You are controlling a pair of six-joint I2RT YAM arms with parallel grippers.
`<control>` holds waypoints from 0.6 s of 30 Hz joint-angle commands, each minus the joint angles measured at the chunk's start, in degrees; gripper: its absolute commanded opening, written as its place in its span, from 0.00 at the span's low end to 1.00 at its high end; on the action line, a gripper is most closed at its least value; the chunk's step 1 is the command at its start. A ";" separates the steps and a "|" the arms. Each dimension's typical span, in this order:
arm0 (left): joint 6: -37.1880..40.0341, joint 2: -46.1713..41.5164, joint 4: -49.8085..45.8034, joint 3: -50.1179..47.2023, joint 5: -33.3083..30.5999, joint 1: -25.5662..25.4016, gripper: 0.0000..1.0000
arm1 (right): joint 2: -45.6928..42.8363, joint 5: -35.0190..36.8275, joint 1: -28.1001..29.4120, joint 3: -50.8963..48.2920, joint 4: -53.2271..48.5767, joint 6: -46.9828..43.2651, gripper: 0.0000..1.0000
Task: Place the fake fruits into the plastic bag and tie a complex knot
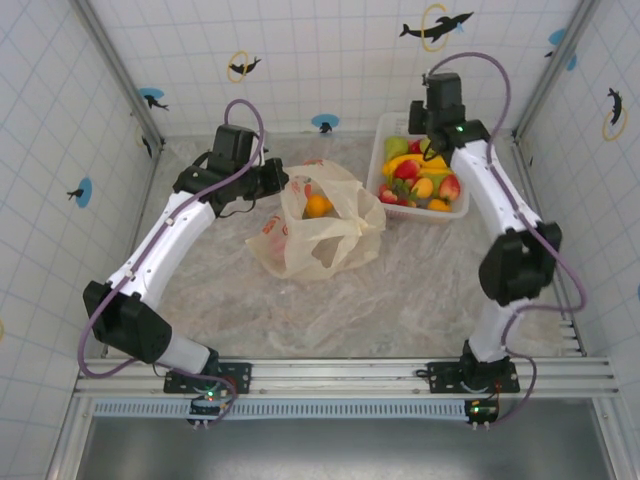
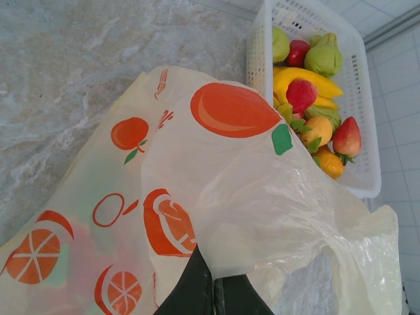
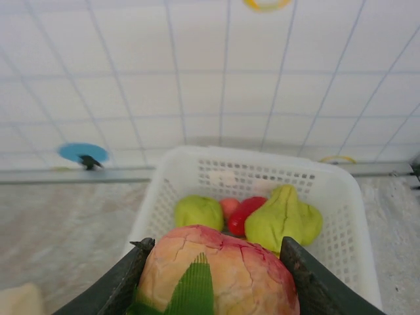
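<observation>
A grey marbled table (image 1: 400, 310) sat inside white tiled walls (image 1: 330, 40) dotted with dolphin stickers. The thin, crinkled, translucent plastic bag (image 1: 320, 235) lay mid-table with 1 orange fruit (image 1: 318, 206) inside. Glossy fake fruits (image 1: 420, 180) filled a rigid white perforated basket (image 1: 385, 135) at the far right. The left gripper (image 2: 211, 289) was pinched together on the bag's film. The right gripper (image 3: 215, 252) was clamped around a rounded pink-yellow fruit (image 3: 230, 275) above the basket.

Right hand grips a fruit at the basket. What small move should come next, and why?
Probably carry the right hand left to the open bag: it clamps the pink-yellow fruit high above the basket, and the left hand holds the plastic bag open beside it.
</observation>
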 commanded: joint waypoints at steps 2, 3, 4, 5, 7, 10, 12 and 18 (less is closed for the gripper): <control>1.38 0.06 0.96 0.52 0.51 0.48 0.00 | -11.42 -7.94 1.36 -13.29 10.49 5.10 0.47; 1.39 0.02 1.07 0.46 0.48 0.48 0.00 | -14.85 -9.97 1.82 -16.50 11.76 6.46 0.47; 1.31 -0.13 1.31 0.23 0.47 0.48 0.00 | -17.59 -11.66 2.58 -19.19 14.81 7.36 0.47; 1.36 -0.15 1.52 0.10 0.45 0.43 0.00 | -20.03 -12.66 3.41 -21.26 15.91 7.92 0.47; 1.20 -0.35 1.91 -0.32 0.69 0.49 0.00 | -24.85 -13.07 6.34 -25.27 17.23 7.75 0.47; 1.28 -0.24 2.13 -0.59 0.92 0.48 0.00 | -30.76 -11.60 11.11 -29.92 18.86 6.71 0.47; 1.09 -0.37 2.36 -0.82 1.05 0.48 0.00 | -34.49 -11.33 14.00 -33.39 20.79 7.24 0.47; 0.63 -0.60 2.93 -1.30 1.18 0.48 0.00 | -39.72 -14.37 19.43 -39.55 24.40 11.49 0.46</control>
